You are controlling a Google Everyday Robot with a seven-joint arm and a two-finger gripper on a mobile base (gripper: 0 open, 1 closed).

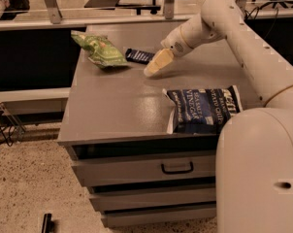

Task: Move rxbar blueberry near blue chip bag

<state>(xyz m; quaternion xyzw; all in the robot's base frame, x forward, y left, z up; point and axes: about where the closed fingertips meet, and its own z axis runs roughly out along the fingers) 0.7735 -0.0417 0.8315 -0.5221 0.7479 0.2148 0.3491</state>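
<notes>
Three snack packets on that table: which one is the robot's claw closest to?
The small navy rxbar blueberry, just beside the gripper; the green bag lies farther off, the big blue chip bag nearer the front.

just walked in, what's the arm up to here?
The robot's one arm reaches across the grey cabinet top. Its gripper is low over the surface, right beside the rxbar blueberry; whether they touch cannot be told. The bar lies flat at the back of the top, just right of the green bag. The blue chip bag sits at the front right edge, well apart from the bar, so the move is not yet done.
</notes>
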